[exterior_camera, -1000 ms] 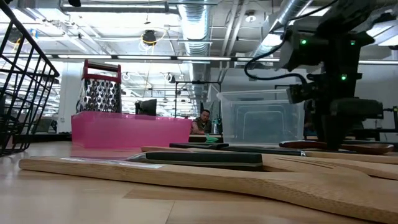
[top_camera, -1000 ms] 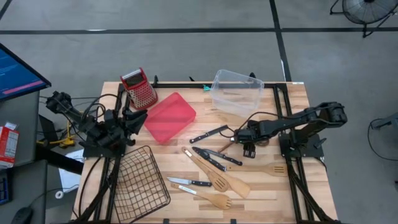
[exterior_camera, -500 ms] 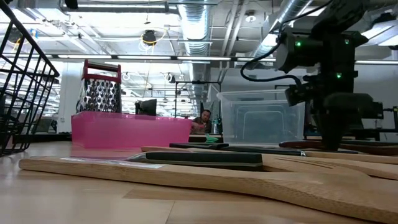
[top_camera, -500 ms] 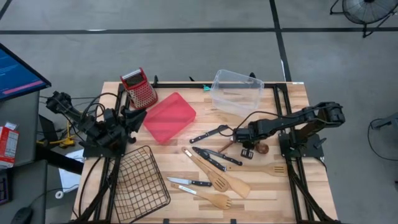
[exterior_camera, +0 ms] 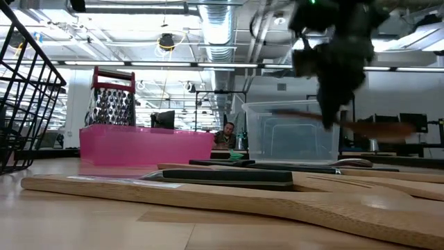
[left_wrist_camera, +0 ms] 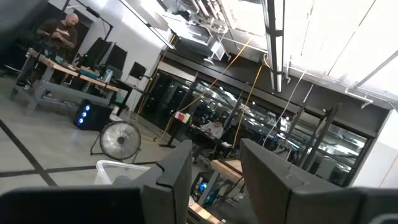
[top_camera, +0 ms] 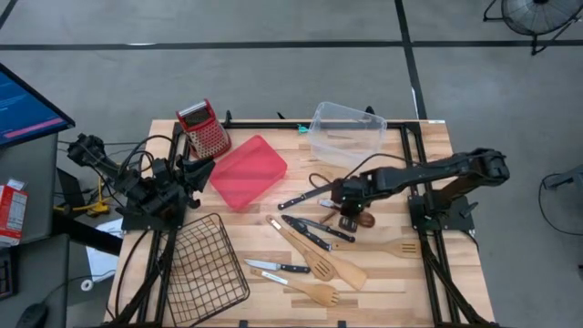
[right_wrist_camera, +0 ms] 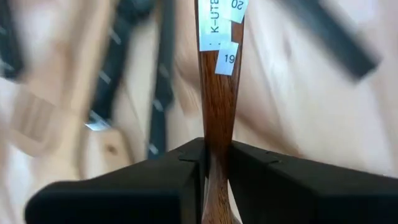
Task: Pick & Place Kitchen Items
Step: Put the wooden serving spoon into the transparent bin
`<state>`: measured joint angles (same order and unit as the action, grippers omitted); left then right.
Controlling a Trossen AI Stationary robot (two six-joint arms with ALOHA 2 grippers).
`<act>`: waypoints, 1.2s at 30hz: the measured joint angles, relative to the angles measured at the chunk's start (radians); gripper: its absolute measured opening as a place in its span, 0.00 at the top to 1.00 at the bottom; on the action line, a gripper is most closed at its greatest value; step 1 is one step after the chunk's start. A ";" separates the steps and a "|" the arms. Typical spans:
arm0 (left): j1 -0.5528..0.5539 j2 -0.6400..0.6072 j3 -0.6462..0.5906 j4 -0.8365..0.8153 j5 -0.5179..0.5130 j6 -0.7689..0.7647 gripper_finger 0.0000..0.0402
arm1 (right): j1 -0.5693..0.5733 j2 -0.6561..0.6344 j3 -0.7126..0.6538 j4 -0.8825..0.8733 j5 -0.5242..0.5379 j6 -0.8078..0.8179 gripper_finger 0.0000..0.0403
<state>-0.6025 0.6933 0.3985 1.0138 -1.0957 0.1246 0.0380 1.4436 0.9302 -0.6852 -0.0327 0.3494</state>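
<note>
Right gripper [top_camera: 351,216] shifted left since earlier, lifted, clamped on dark wooden spoon [right_wrist_camera: 219,93], left gripper [left_wrist_camera: 214,177] parted, raised.

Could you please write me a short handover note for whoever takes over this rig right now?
Right gripper: shut on a dark wooden spoon, lifted off the table mid-table, above the knives.
Left gripper: fingers apart, holding nothing, parked at the table's left edge beside the wire basket.
On the table: black-handled knives, a slotted turner, spatulas.
Done: spoon picked up. The clear bin, the red tray and the basket look empty.
Left: place the spoon, then move the rest.
</note>
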 joint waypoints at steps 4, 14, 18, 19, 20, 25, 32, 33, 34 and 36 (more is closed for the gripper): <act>0.000 0.000 0.000 0.001 0.000 -0.001 0.71 | -0.027 -0.097 0.055 0.072 0.000 -0.017 0.88; 0.000 0.000 0.000 0.002 0.000 -0.002 0.71 | -0.114 -0.310 0.070 0.443 0.003 -0.004 0.88; 0.000 0.000 0.000 0.002 0.000 0.000 0.71 | -0.128 -0.331 0.070 0.532 0.000 -0.020 0.88; 0.000 0.000 0.000 0.002 0.000 0.000 0.71 | -0.132 -0.331 0.070 0.559 -0.012 -0.031 0.88; 0.000 0.000 0.000 0.002 0.000 0.000 0.71 | -0.134 -0.331 0.070 0.589 -0.030 -0.038 0.88; 0.000 0.000 0.000 0.000 0.000 0.003 0.71 | -0.157 -0.301 0.070 0.735 -0.081 -0.080 0.88; 0.000 0.000 -0.001 0.001 -0.023 0.027 0.71 | -0.285 -0.210 0.071 0.779 -0.067 -0.157 0.88; 0.000 0.000 -0.001 0.001 -0.023 0.027 0.71 | -0.308 -0.190 0.079 0.778 -0.072 -0.172 0.88; 0.000 0.000 -0.001 0.001 -0.023 0.027 0.71 | -0.330 -0.167 0.092 0.779 -0.081 -0.186 0.88; 0.000 0.000 -0.001 0.000 -0.023 0.028 0.71 | -0.366 -0.116 0.131 0.778 -0.116 -0.220 0.88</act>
<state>-0.6025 0.6937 0.3977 1.0142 -1.1187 0.1529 -0.3280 1.3280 1.0615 0.0925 -0.1488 0.1290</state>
